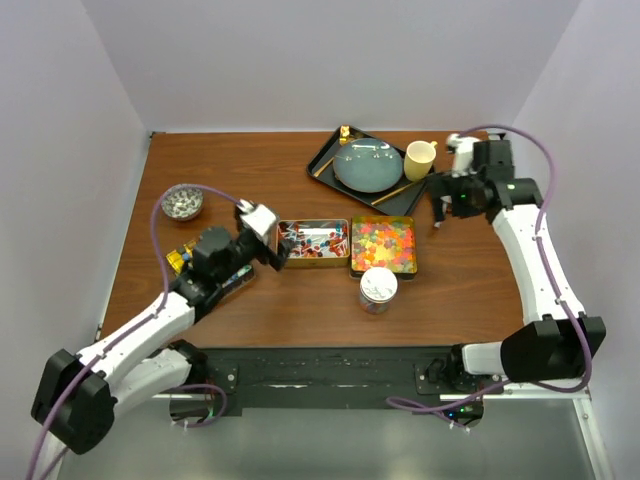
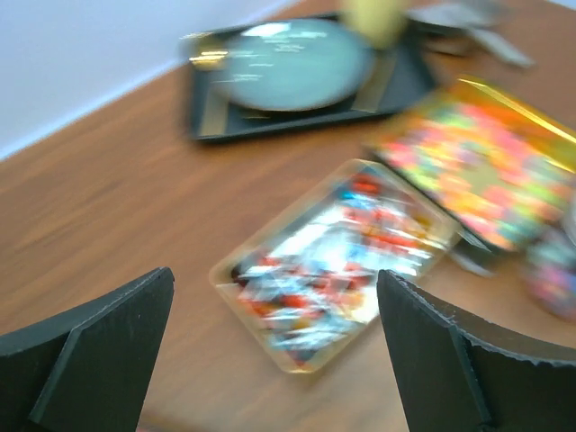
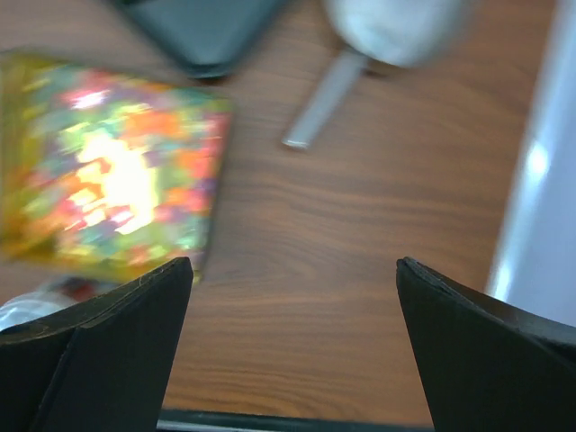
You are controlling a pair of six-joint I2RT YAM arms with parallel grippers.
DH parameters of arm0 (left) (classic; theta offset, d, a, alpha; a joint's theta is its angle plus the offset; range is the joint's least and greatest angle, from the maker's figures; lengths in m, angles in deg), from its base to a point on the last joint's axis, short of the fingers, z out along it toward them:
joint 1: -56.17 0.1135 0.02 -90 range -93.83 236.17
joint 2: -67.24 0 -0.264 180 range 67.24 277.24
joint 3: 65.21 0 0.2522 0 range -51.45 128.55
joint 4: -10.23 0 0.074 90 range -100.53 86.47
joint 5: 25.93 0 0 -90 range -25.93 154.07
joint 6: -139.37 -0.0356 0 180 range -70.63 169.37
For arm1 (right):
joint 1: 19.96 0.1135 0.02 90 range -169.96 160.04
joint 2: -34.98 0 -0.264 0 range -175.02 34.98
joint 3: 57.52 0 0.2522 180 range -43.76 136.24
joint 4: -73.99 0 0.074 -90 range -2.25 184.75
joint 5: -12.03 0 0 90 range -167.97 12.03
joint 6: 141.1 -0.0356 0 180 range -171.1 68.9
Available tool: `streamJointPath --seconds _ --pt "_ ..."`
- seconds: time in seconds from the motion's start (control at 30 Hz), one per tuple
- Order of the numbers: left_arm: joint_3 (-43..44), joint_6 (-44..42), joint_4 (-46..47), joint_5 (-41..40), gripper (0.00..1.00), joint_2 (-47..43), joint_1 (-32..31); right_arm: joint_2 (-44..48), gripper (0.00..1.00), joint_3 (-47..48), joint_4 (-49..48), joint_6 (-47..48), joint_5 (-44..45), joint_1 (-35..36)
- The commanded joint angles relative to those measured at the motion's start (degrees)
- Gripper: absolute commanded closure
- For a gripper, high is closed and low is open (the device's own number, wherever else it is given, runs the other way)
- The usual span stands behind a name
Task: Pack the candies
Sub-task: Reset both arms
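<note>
The left tool (image 1: 278,250) and right tool (image 1: 441,207) are both spread wide, pinching nothing. Wrapped candies (image 1: 313,240) fill 1 tin (image 1: 312,262) just beside the left tool. Multicoloured candies (image 1: 384,245) fill the tin (image 1: 384,273) touching it, mid-table (image 1: 300,300), near the right tool.

We've got the red, white and blue wrapped candies (image 1: 313,240) piled loose in the left gold rectangular tin (image 1: 313,263), near the middle of the wooden table (image 1: 250,170). Just beside them, the orange, yellow and pink gummy candies (image 1: 383,243) fill the right gold rectangular tin (image 1: 383,271) edge to edge.
</note>
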Motion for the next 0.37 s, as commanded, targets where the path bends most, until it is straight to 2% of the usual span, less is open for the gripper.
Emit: streamJointPath --seconds 0.0,0.07,0.2,0.33 --pt "9.44 1.7 -6.69 -7.34 0.0 0.1 6.75 3.46 0.01 -1.62 -0.1 -5.97 17.63 -1.0" --pt "11.3 2.22 -8.27 -9.8 0.0 1.33 9.03 5.31 0.01 -3.47 0.52 -5.27 18.62 -1.0" --pt "14.81 7.49 -10.47 -8.67 0.0 3.09 14.83 9.35 0.01 -7.78 1.49 -6.41 19.33 -1.0" --pt "15.53 8.91 -11.18 -5.77 0.0 4.14 17.47 13.49 0.01 -10.86 1.23 -4.74 13.81 -1.0"
